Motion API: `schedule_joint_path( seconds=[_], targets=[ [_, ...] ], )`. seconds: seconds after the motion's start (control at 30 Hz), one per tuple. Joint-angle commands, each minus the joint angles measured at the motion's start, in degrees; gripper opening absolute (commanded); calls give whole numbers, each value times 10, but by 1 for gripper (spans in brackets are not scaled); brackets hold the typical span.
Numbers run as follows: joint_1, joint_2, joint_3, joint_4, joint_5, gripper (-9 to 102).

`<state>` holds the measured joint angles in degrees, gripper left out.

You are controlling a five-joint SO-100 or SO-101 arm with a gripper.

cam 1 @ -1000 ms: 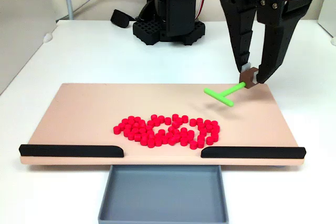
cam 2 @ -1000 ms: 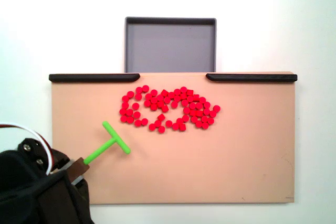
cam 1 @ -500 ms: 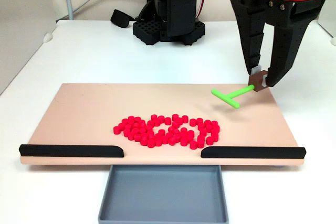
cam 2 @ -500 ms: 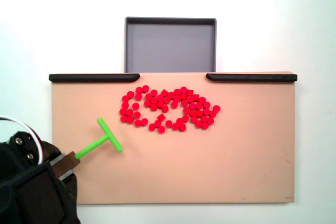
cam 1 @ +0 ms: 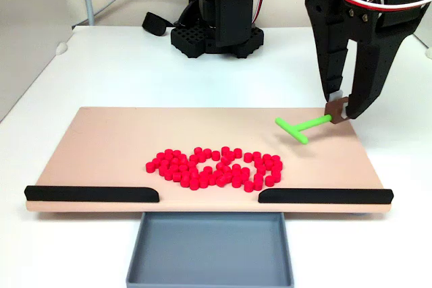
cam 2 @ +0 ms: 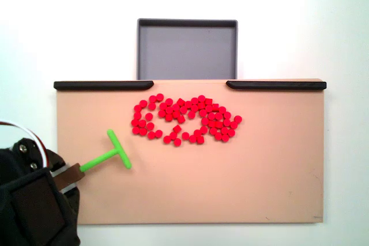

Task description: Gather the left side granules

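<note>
claw (cam 1: 341, 104) clamped on the brown end of the green pusher (cam 1: 302, 127), off to the right in a fixed view | red beads (cam 1: 216, 167) clustered mid-board (cam 1: 101, 139), apart from the pusher | black strips (cam 2: 104, 85) along the board's edge beside the grey tray (cam 2: 187, 50)

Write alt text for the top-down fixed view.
A black gripper at lower left holds a green T-shaped pusher over a tan board, apart from a cluster of red granules. Two black strips flank a gap before a grey tray.
</note>
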<state>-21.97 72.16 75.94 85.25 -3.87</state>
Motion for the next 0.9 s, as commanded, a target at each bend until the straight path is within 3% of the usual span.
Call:
schedule_joint_path(
  seconds=[0.0,0.87],
  targets=[
    [1,1,-21,0,10,0],
    [15,-61,-103,23,71,0]
  ],
)
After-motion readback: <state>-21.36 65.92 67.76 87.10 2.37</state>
